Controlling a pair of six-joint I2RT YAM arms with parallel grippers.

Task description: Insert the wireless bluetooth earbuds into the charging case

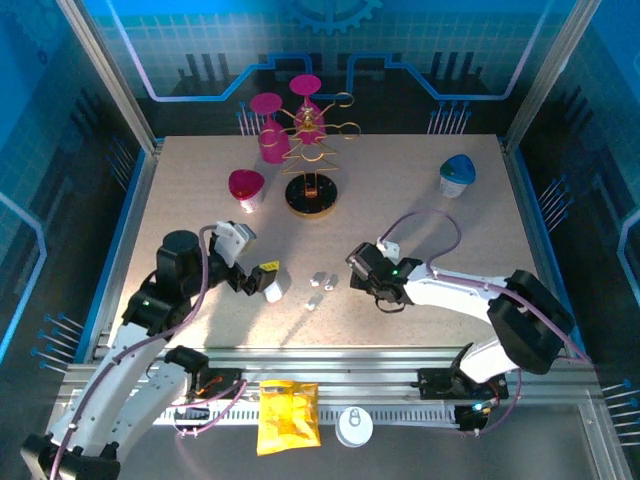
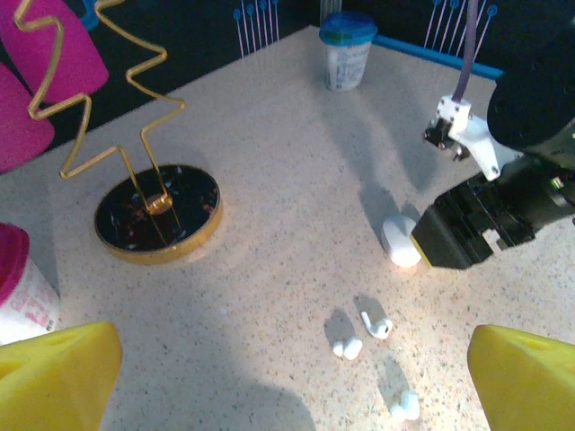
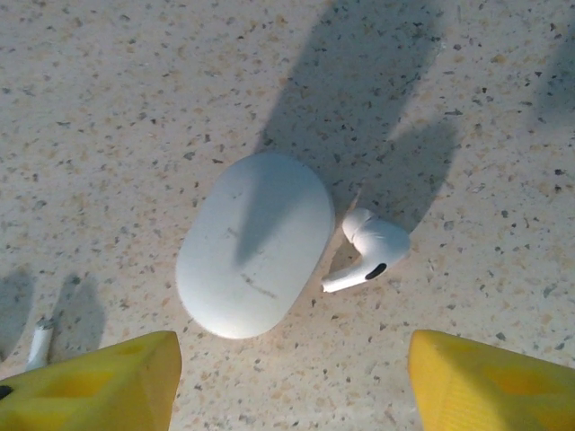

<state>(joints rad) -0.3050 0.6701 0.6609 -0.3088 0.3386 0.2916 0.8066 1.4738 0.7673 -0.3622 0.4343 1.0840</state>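
We see a speckled beige tabletop (image 1: 200,200) boxed in by blue panels (image 1: 400,40) printed with a gear and circuit lines. The closed white charging case (image 3: 252,242) lies flat on it, one earbud (image 3: 373,251) just beside it. The right gripper (image 3: 292,355) hangs over them, spread apart and empty. The left gripper (image 2: 292,359) gapes wide too, with three more earbuds (image 2: 349,347) loose before it.
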